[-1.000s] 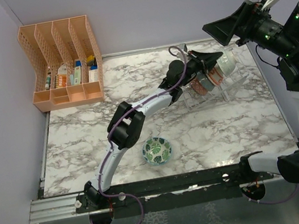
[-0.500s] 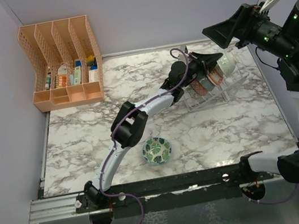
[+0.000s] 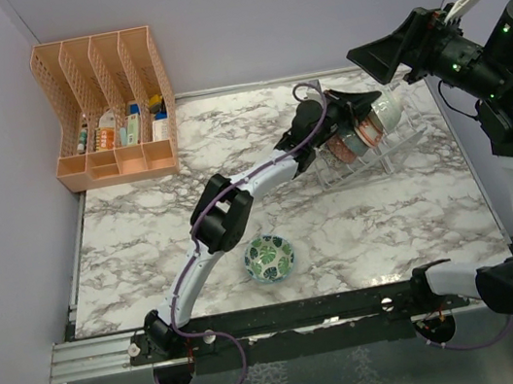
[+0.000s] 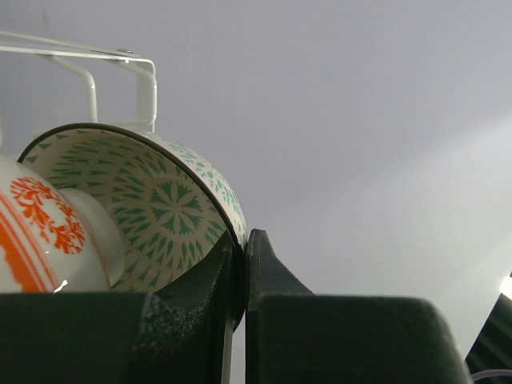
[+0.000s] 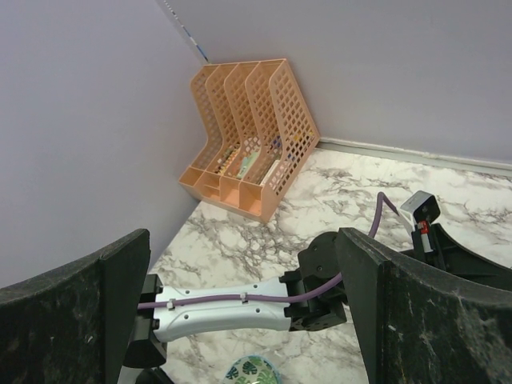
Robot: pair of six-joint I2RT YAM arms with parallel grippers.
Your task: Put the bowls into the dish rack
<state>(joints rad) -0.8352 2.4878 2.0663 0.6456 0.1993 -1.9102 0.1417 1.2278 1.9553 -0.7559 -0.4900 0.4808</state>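
3 lilac walls (image 3: 256, 14) hem in my white grey-veined marble tabletop (image 3: 145, 230). My left gripper (image 4: 242, 240) pinches the rim of a white bowl with green lattice inside (image 4: 152, 200), tilted in the clear prong rack (image 3: 363, 169) far right. My right gripper (image 3: 388, 50) hangs above, spread wide.

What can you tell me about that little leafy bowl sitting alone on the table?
The leaf-print bowl is small and round, seemingly glazed ceramic, its inside pale with green and blue leaves. It stands upright, mouth up and empty, on the marble table near the front edge, well apart from the dish rack. Only the table touches it. The right wrist view catches just its far part, rim and leafy inside, at the bottom edge.
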